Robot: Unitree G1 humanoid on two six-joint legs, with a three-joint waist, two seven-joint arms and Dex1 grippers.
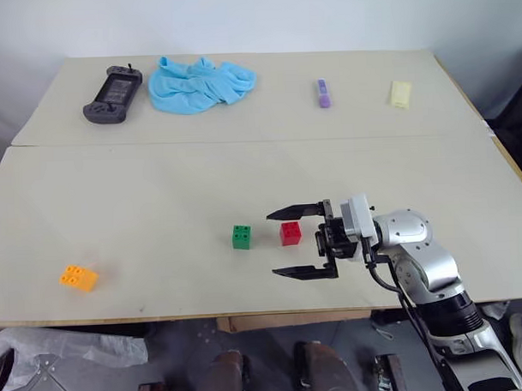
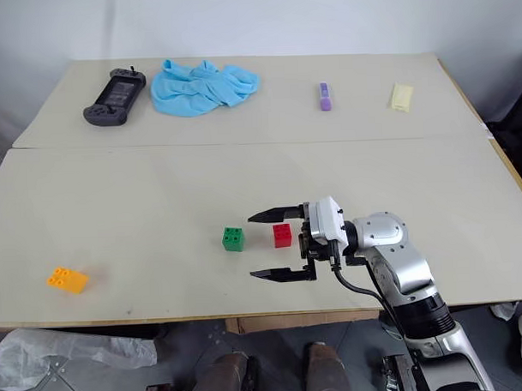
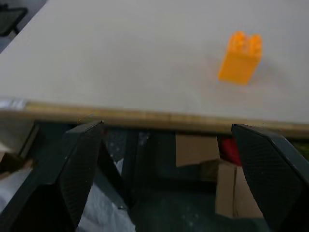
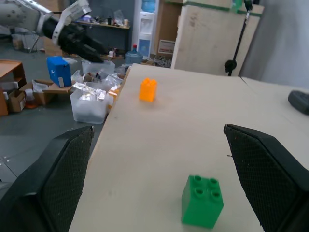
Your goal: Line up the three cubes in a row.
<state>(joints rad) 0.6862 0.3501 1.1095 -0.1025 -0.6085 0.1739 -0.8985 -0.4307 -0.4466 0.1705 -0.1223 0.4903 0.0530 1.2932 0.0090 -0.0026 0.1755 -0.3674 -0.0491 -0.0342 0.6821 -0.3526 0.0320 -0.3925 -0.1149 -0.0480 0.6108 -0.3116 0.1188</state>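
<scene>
Three cubes lie on the front half of the table (image 1: 158, 199). The green cube (image 1: 242, 236) and the red cube (image 1: 290, 233) stand close together near the middle. The orange cube (image 1: 79, 277) sits apart at the front left. My right gripper (image 1: 272, 243) points left and is open; the red cube shows between its two fingers and the green cube (image 4: 203, 200) lies just beyond the tips. My left gripper (image 3: 166, 128) is open with nothing in it, off the table's front left edge, facing the orange cube (image 3: 240, 58). It also appears in the right wrist view as the left gripper (image 4: 82, 42).
Along the back of the table lie a dark game controller (image 1: 112, 93), a crumpled blue cloth (image 1: 199, 83), a purple marker (image 1: 323, 93) and a pale yellow flat piece (image 1: 401, 94). Boxes and plastic tubs (image 4: 89, 104) stand on the floor to the table's left.
</scene>
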